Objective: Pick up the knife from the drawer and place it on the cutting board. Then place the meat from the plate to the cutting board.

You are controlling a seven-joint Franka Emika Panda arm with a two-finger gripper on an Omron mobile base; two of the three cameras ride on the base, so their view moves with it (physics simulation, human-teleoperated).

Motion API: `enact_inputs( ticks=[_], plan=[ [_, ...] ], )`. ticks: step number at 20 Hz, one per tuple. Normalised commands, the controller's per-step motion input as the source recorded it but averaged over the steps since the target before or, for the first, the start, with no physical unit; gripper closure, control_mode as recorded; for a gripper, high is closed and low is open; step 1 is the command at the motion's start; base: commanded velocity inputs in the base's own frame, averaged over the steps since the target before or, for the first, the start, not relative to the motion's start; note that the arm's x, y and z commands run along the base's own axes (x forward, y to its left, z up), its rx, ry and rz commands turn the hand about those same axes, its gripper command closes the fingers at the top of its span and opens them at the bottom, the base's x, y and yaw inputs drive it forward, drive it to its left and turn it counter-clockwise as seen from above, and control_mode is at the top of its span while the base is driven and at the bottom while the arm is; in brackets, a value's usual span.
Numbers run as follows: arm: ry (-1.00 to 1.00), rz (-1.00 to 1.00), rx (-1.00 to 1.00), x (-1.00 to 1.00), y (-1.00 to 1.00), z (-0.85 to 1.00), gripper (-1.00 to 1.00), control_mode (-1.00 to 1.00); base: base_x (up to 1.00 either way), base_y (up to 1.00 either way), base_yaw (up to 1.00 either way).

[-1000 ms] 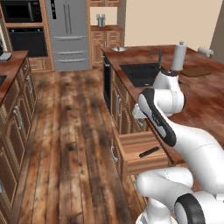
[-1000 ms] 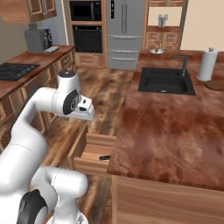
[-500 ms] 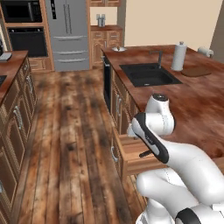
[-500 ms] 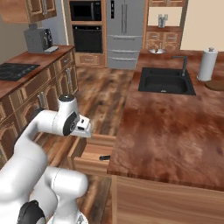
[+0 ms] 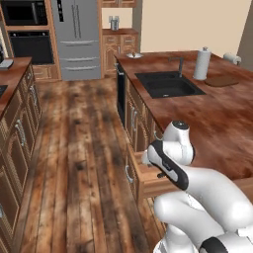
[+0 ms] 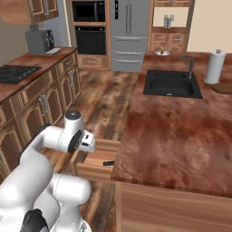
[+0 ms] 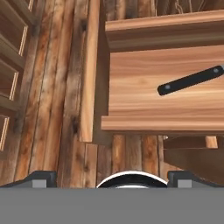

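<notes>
The drawer stands pulled out from under the table's left edge, and the knife lies flat on its wooden floor, dark handle toward the middle of the drawer, blade end running off toward the back. The tool hangs over the floorboards just outside the drawer's wall, its fingers spread wide apart and holding nothing. The cutting board rests at the table's far corner beside the paper towel roll.
</notes>
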Motion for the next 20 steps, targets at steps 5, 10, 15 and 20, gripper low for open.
enact_inputs(
  ticks=[5,10,15,20],
  plan=[
    [-0.01,0.00,0.00,0.38,0.00,-0.08,-1.00,-1.00,0.00,0.00,0.00],
    [0.00,0.00,0.00,0.34,0.00,-0.18,-1.00,-1.00,0.00,0.00,0.00],
    [0.00,0.00,0.00,0.31,0.00,-0.26,-1.00,-1.00,0.00,0.00,0.00],
    [0.00,0.00,0.00,0.21,0.01,-0.35,-1.00,-1.00,0.00,0.00,0.00]
  ],
)
